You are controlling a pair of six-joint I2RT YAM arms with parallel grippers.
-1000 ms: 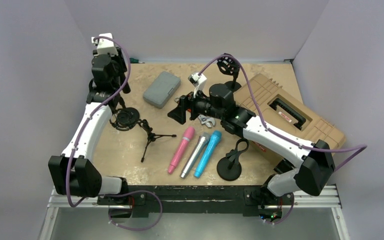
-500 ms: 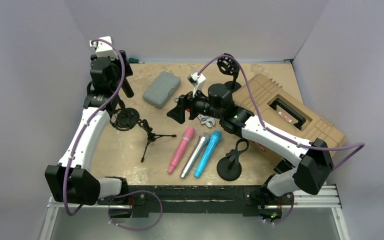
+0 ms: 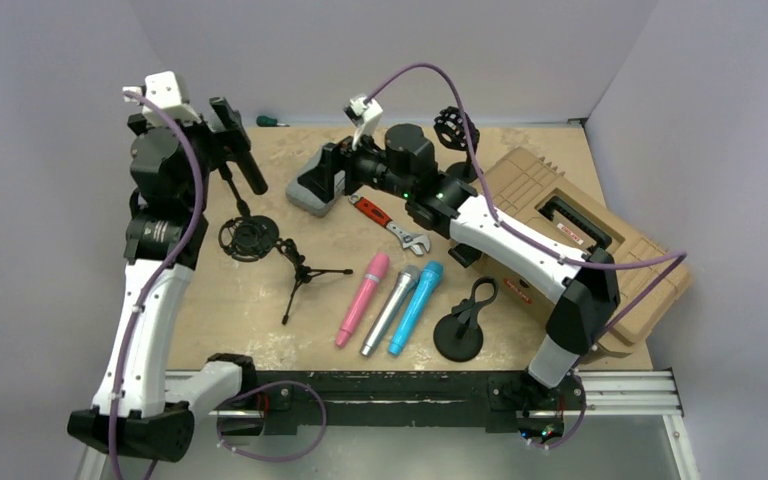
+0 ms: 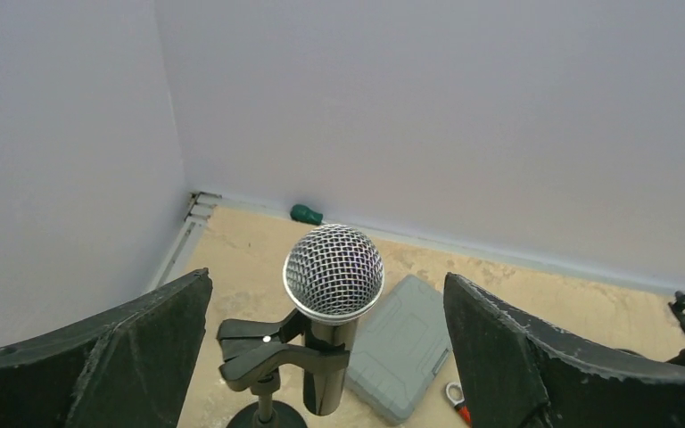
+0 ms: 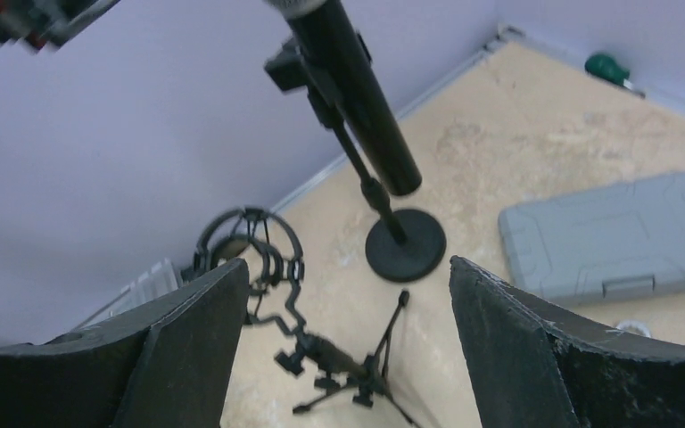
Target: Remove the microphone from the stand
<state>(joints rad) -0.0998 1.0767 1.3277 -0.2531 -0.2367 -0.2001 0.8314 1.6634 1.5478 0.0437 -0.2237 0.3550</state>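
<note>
The microphone (image 4: 333,276), a black cylinder with a round silver mesh head, sits tilted in the clip of a thin black stand (image 5: 406,245) with a flat round base, at the far left of the sandy tabletop (image 3: 250,300). The left tool (image 4: 328,278) is spread wide, its 2 fingers on either side of the head without touching it. The right tool (image 5: 348,266) is spread too and pinches nothing.

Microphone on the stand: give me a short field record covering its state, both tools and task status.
microphone: black, mesh head up, seated in the clip
stand: round base on the table, left side, about midway front to back
left tool: open, a finger either side of the mesh head, not touching it
right tool: open, empty, facing the stand, near the grey case
task status: microphone not yet removed
</note>
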